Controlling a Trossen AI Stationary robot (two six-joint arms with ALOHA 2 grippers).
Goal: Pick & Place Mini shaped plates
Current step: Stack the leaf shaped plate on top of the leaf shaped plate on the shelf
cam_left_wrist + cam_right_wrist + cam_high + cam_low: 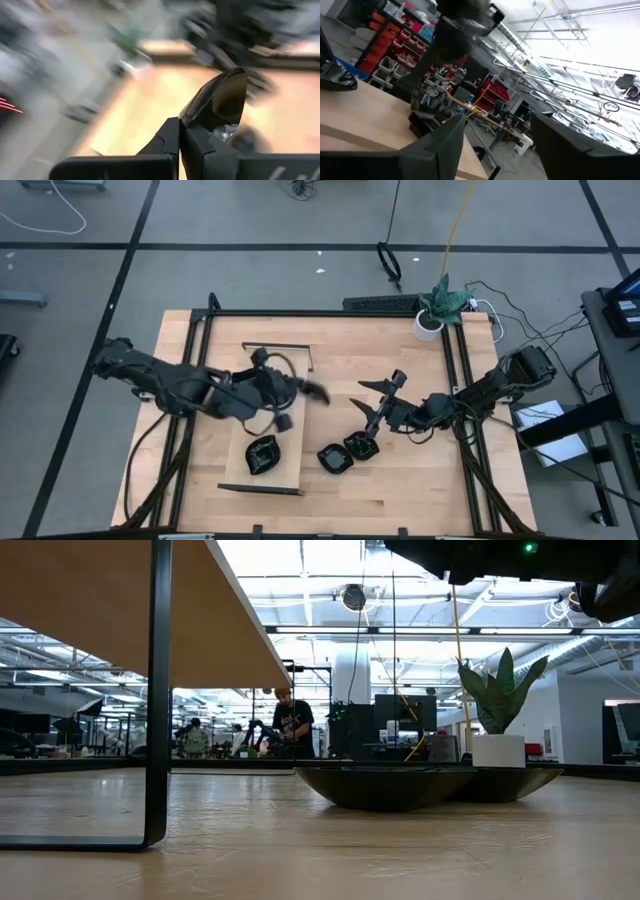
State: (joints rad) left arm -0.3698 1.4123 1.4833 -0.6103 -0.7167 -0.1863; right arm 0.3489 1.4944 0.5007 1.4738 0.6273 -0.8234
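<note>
Glossy black against pale wood, three mini shaped plates lie low on the bench [400, 490] in the high view: one plate [263, 454] on the wooden board [290, 420] at about 7 o'clock from the bench's middle, and two more, a lobed dish [334, 458] touching a squarer dish [361, 447], side by side on bare wood at about 6 o'clock. Above the board the left claw [300, 389] reaches toward 3 o'clock, and a dark blurred shape [316, 392] juts from its tip. Only the left wrist view explains it: the fingers [200, 142] are pinched together on the rim of a shiny black dish [222, 97] standing up on edge, though motion blur hides its exact shape. The right claw [385, 393] hangs well above the bench near the pair of dishes, its fingers spread apart; the right wrist view confirms the gap, with nothing between the fingers [447, 145]. The low view shows part of the right claw at its top edge, two dishes [390, 785] in profile on the bench, a potted plant [500, 720] beyond them, and a person [290, 722] far off in the room.
</note>
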